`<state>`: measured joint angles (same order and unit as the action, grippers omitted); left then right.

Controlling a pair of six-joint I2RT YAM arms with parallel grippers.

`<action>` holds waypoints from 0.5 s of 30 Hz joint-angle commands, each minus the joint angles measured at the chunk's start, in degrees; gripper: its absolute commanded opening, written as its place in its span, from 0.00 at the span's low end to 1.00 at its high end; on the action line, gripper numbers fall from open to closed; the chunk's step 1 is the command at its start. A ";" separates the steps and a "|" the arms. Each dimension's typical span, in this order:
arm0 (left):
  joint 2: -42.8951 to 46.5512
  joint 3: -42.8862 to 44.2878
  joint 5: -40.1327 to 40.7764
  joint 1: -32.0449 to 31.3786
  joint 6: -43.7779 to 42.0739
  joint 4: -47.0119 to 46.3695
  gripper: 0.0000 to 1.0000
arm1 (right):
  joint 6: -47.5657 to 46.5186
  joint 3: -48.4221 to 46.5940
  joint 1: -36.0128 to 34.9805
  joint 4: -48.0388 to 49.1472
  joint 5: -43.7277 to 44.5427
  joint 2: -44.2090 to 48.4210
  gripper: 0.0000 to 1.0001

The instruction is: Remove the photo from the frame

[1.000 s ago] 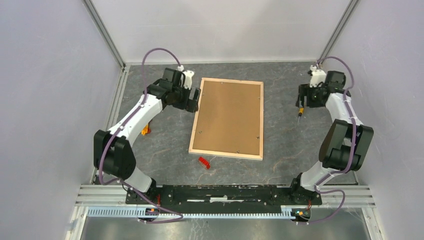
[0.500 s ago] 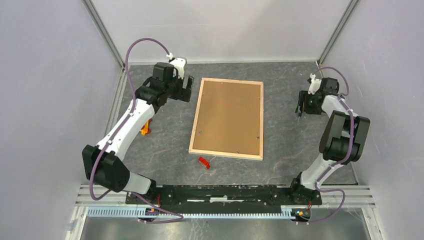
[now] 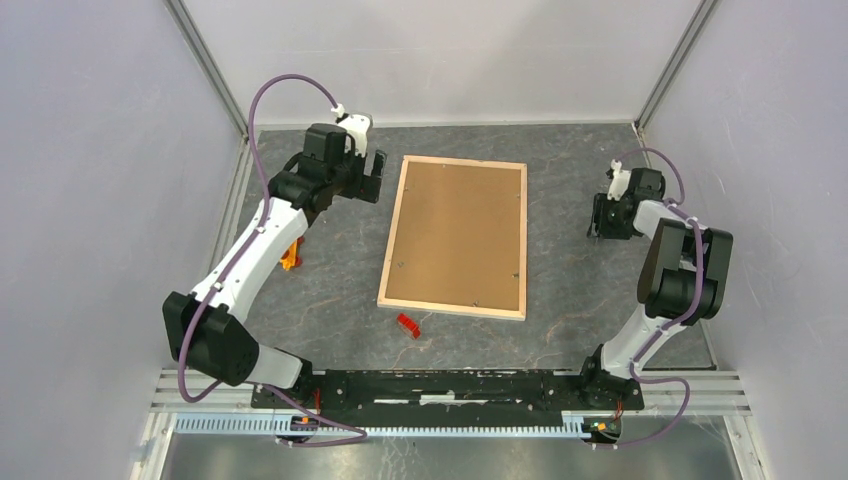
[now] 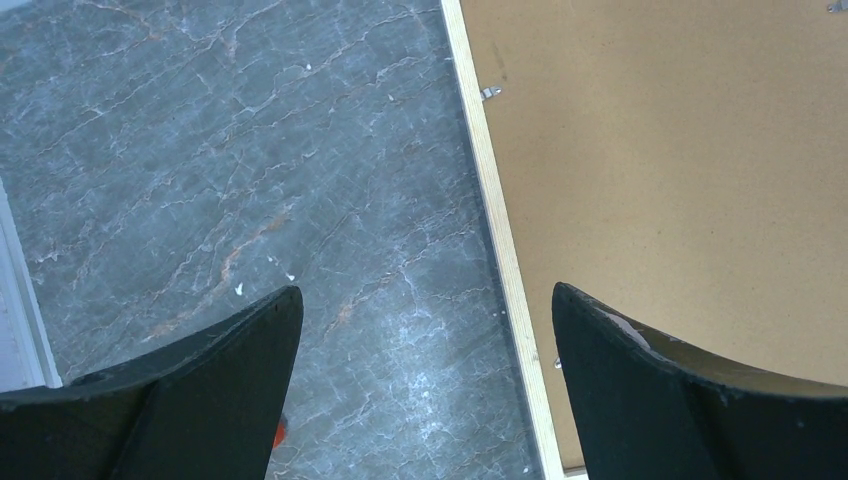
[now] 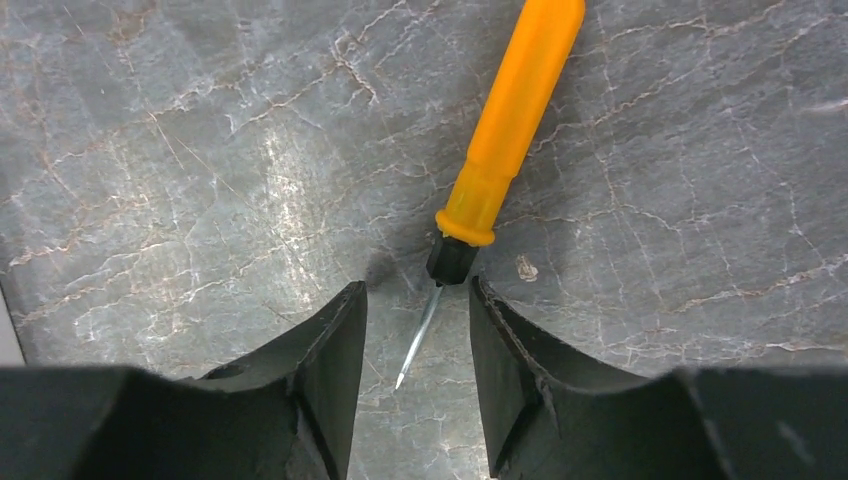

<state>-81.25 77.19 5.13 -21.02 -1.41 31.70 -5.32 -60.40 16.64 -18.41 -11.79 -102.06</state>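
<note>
The left gripper [image 3: 377, 180] has pulled back from the frame's [image 3: 465, 161] left edge to its far-left corner, fingers spread wide. Right of the frame, the right gripper [image 3: 602, 222] has sunk and narrowed. Only its wrist camera shows a screwdriver [image 5: 510, 120] lying flat, blade between half-parted fingers, untouched. Frame face down, backing board [image 3: 458, 235] up, photo hidden.

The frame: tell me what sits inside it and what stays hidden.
A plain brown backing board fills the frame, back side up, with small metal clips at its edge. Anything beneath the board, the photo included, is covered and cannot be seen.
</note>
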 commanded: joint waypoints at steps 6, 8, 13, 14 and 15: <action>-1.83 5.26 0.62 0.11 -0.21 1.44 1.00 | 1.45 2.41 -0.55 0.94 2.57 -0.95 0.26; -4.49 8.96 0.04 0.13 2.43 5.37 1.00 | 1.14 1.58 -0.50 -0.59 2.29 -0.20 0.19; -8.48 17.16 -10.06 0.11 3.78 12.81 1.00 | -3.64 -0.12 -0.55 -1.86 -2.42 6.26 0.00; -8.39 17.56 -12.61 0.13 3.38 13.01 1.00 | -5.01 -0.74 -0.63 -1.82 -5.16 7.38 0.00; -8.40 18.07 -14.72 0.12 3.17 13.54 1.00 | -6.70 -1.33 -0.79 -2.01 -7.67 8.51 0.00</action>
<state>-90.02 91.02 0.38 -20.97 0.14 40.73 -6.55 -59.18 16.47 -18.79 -11.99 -100.09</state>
